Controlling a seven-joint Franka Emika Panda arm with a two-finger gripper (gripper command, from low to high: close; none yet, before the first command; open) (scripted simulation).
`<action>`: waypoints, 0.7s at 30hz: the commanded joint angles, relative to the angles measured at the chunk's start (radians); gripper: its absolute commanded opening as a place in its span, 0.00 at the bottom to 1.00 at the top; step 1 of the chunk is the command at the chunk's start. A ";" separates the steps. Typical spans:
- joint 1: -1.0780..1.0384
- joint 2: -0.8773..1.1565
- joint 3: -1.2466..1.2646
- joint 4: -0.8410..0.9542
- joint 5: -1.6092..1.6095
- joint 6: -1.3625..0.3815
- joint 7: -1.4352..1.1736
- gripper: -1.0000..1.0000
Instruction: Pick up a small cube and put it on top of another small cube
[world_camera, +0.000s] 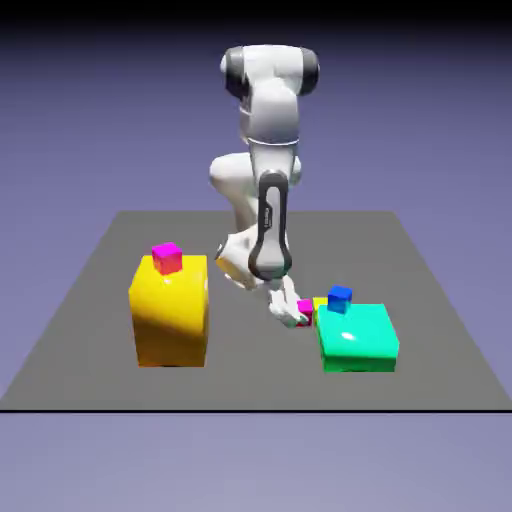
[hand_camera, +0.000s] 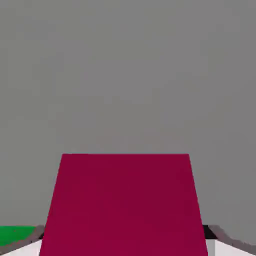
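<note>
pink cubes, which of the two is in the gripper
The pink cube down on the table beside the green block; the gripper is shut on it. The other pink cube sits atop the yellow block.

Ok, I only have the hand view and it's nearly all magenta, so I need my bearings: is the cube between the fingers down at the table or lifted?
Observer: Down low. The gripper is shut on the small cube at about the level of the table, not raised.
Operator: What's the green sliver at my lower left?
Observer: A flat green block, just to the exterior view's right of the cube, with a blue cube on top of it.
Operator: Any other magenta one around?
Observer: Yes, a second magenta cube sits on top of the tall yellow block, at the exterior view's left.
</note>
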 joint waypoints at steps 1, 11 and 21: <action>-0.009 -0.036 -0.013 -0.014 -0.046 0.002 0.031 0.00; -0.086 -0.232 -0.134 0.071 -0.295 -0.147 0.230 0.00; -0.349 -0.291 -0.276 0.433 -0.694 -0.518 0.468 0.00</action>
